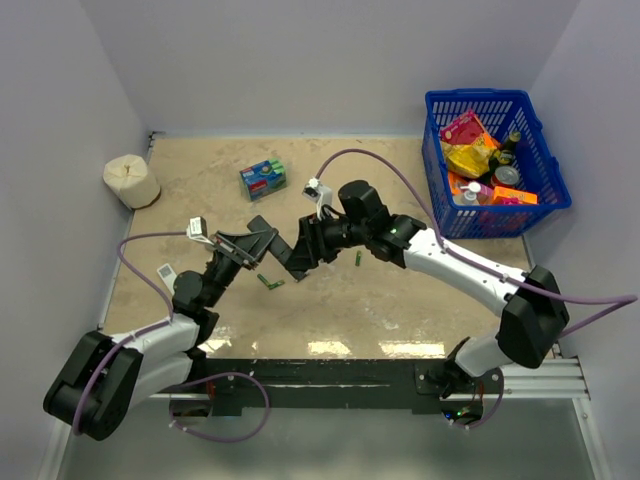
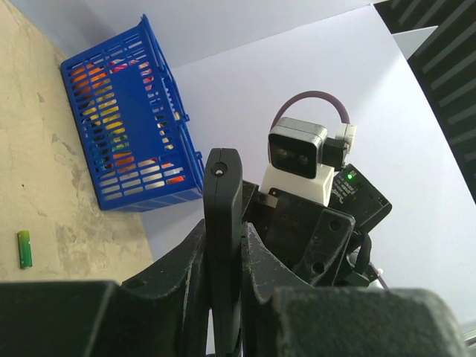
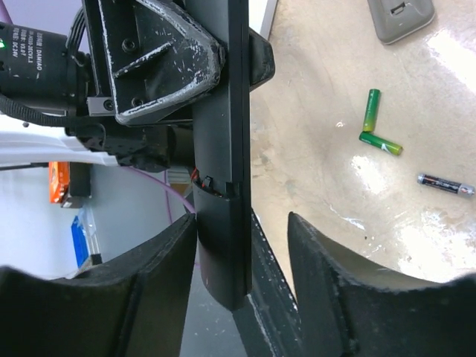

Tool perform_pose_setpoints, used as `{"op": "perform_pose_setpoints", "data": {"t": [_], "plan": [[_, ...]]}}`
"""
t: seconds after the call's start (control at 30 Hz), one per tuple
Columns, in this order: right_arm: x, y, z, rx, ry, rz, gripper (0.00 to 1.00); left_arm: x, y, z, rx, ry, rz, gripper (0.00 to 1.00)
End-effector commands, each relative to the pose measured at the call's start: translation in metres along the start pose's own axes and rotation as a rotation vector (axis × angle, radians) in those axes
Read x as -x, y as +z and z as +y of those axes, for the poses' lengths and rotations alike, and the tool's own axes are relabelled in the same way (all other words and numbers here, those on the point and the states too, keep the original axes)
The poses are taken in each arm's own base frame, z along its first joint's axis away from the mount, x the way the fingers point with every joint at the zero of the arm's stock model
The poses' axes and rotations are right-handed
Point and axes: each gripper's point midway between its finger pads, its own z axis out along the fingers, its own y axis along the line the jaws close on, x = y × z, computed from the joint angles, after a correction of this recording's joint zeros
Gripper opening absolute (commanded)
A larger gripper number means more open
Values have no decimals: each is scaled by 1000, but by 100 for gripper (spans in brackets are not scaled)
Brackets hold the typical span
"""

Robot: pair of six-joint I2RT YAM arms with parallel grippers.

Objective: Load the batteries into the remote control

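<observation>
Remote: the slim black bar-shaped remote control [image 2: 223,201] is off the sandy counter [image 1: 400,310], held in the air between the two arms above the counter's middle.
Left hand: the left hand [image 2: 223,232] is pressed together on the remote, pinching it from both sides. One end stands out past the fingers.
Right hand: the right hand [image 3: 244,227] is spread around the remote's other end. One finger [image 3: 149,282] sits close against the casing and the other stands apart, so there is no pinch here yet.
Batteries: two green slim cylindrical cells [image 3: 381,143] lie touching in an L on the counter, just on the near side of the hands. A dark cell [image 3: 445,184] lies near them, and another green cell [image 1: 357,260] lies to the right.
Handling, remote: probably stiff, light, smooth plastic that may twist in a narrow pinch. It is best held across its flat faces, clear of the back cover.
Handling, batteries: small, hard and round, so likely to roll and slip. Pinch each one across its middle.
Back cover: a step in the casing shows near the right hand, but I cannot tell whether the cover is on or off.
Elsewhere: a blue plastic basket [image 1: 436,160] of packets stands at the far right.
</observation>
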Motion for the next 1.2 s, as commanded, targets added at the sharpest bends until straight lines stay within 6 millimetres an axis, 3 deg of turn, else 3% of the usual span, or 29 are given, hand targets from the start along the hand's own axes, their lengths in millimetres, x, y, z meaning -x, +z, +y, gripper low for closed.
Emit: {"op": "perform_pose_setpoints", "data": {"t": [0.0, 0.23, 0.47, 0.83, 0.9, 1.17], "plan": [[7, -1, 10, 53, -22, -22, 52, 3, 5, -41, -136, 9, -5, 0], [5, 3, 7, 52, -10, -21, 29, 2, 7, -47, -154, 17, 3, 0], [5, 3, 6, 107, 22, -32, 15, -1, 4, -59, -203, 18, 18, 0], [4, 2, -1, 149, 91, -39, 14, -6, -5, -93, -360, 69, 30, 0], [2, 1, -5, 154, 117, -37, 10, -8, -7, -98, -388, 81, 44, 0], [2, 5, -1, 219, 106, -18, 10, -13, -13, -123, -513, 105, 70, 0]]}}
